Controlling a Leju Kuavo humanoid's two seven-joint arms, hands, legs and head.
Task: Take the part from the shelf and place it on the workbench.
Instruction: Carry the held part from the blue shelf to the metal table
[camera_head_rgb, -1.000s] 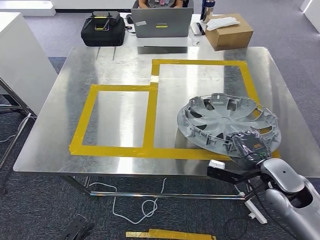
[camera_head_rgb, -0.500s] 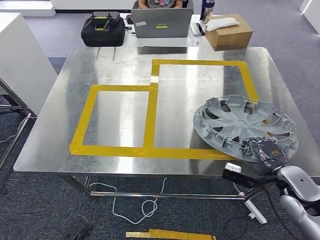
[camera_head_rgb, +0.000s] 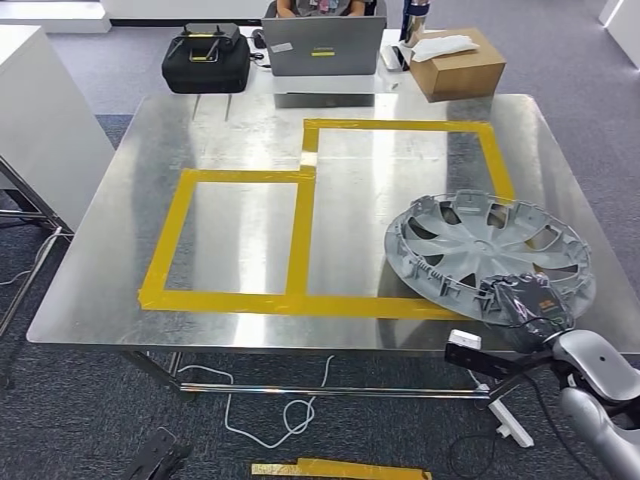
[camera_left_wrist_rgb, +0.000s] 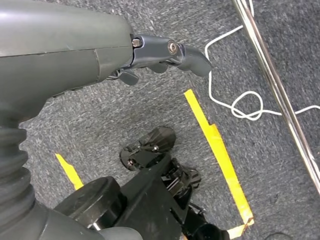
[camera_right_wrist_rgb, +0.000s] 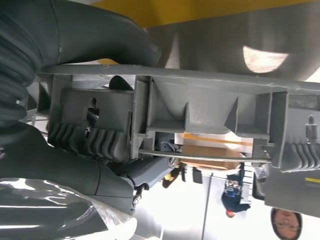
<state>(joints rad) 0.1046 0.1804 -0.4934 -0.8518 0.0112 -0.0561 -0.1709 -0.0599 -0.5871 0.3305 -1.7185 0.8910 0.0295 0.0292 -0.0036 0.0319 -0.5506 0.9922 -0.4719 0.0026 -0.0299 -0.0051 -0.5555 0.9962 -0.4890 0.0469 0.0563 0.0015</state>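
The steel workbench carried yellow tape squares — grey carpet lay beneath. The right hand gripped the hubcap at the near right edge; the left hand hung empty, fingers apart. "Lenovo" was legible on the laptop lid.

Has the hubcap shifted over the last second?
Yes. The hubcap, gripped at its near rim by the right robot hand, has slid rightward along the table, away from the yellow tape divider and toward the right edge.

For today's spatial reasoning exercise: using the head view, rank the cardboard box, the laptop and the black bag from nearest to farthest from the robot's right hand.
From the right hand, gripping the hubcap at the table's near right:
1. Cardboard box, far right, behind the table.
2. Laptop, far centre.
3. Black bag, far left.
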